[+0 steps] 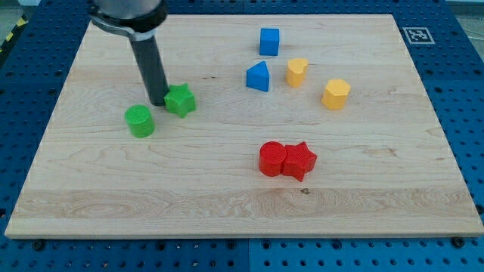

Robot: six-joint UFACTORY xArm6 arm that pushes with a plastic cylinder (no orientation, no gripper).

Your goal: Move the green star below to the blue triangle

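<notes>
The green star (181, 100) lies on the wooden board at the view's left of centre. My tip (158, 101) stands right against the star's left side, touching or nearly touching it. The blue triangle (259, 77) lies to the view's right of the star and a little higher, well apart from it.
A green cylinder (140, 121) sits just below-left of my tip. A blue cube (269, 41) lies above the triangle. A yellow heart-like block (296, 72) and a yellow hexagon-like block (336, 94) lie to its right. A red cylinder (272, 159) and red star (300, 160) touch at lower centre.
</notes>
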